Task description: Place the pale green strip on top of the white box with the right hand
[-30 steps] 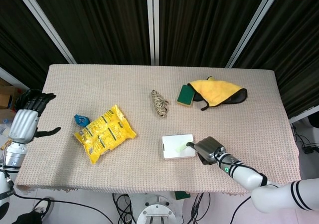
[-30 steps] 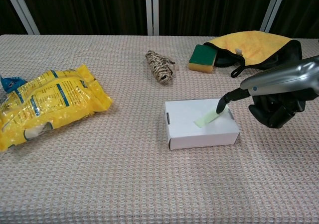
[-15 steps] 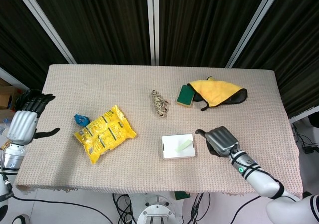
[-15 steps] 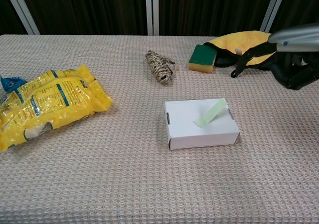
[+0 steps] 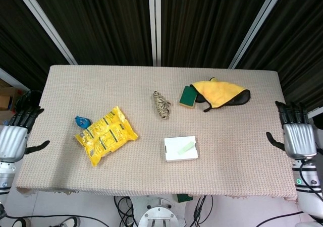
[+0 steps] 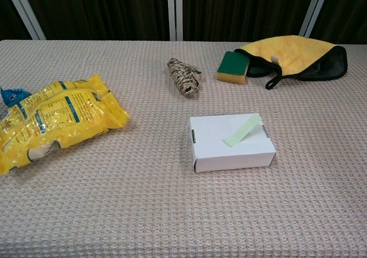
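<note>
Left hand (image 5: 12, 138), empty with fingers spread, hangs beyond the counter (image 5: 101, 86) edge. Pale green strip (image 6: 242, 129) lies diagonally on the white box (image 6: 229, 146), well left of the right hand (image 5: 295, 136), likewise empty and spread. Risk: the light strip, near the lid's corner, may slip off if the box is jolted.

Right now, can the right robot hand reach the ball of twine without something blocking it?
Probably yes. The right robot hand is open at the table's edge, and the twine ball lies free; the sponge and yellow cloth sit nearby, the white box off the direct path.
</note>
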Controlling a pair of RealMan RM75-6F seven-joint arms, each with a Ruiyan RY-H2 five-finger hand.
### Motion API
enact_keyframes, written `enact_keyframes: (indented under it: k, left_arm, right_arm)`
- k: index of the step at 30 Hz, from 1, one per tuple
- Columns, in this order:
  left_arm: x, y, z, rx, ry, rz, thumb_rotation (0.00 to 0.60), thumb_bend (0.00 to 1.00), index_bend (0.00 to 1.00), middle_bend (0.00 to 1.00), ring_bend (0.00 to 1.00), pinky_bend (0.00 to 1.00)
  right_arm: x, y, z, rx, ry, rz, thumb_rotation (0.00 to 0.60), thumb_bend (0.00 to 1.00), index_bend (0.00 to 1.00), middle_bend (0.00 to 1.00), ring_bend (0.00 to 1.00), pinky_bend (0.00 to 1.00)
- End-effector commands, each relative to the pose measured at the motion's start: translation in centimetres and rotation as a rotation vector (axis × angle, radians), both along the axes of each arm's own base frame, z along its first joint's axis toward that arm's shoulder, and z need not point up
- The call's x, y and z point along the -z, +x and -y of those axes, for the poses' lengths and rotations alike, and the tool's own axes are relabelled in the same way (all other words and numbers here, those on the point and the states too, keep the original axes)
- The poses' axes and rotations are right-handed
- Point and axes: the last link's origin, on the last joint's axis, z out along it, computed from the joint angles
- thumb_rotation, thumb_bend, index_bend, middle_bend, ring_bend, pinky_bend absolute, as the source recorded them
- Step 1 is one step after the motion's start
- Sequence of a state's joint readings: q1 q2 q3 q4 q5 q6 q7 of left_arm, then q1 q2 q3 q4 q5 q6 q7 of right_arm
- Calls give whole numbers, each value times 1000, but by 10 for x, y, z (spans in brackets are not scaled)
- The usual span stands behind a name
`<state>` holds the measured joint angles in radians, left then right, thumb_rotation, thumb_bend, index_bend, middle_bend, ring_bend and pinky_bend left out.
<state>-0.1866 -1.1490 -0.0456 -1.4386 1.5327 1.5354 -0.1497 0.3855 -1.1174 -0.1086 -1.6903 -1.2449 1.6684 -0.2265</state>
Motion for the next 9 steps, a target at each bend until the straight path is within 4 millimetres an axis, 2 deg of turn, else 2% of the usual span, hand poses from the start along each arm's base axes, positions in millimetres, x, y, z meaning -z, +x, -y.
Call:
enact_keyframes:
  k: [1, 3, 4, 9]
  left_arm:
    - [1, -3, 16, -22, -8, -21, 586, 0, 144, 126, 69, 161]
    - [-1, -5, 25, -40, -15, -35, 543, 0, 143, 126, 65, 157]
    - [-1, -5, 28, -48, -17, -41, 501, 0, 142, 125, 61, 153]
    - [-3, -7, 40, -96, -26, -64, 432, 0, 128, 100, 35, 139]
  right_arm:
    - [-1, -21, -12, 58, -47, 26, 422, 176, 0, 0, 0, 0]
    - [-2, -29, -17, 87, -50, 15, 410, 176, 0, 0, 0, 0]
    - [-3, -32, -20, 98, -47, 9, 406, 176, 0, 0, 0, 0]
    - [-1, -41, -28, 118, -1, 16, 405, 176, 0, 0, 0, 0]
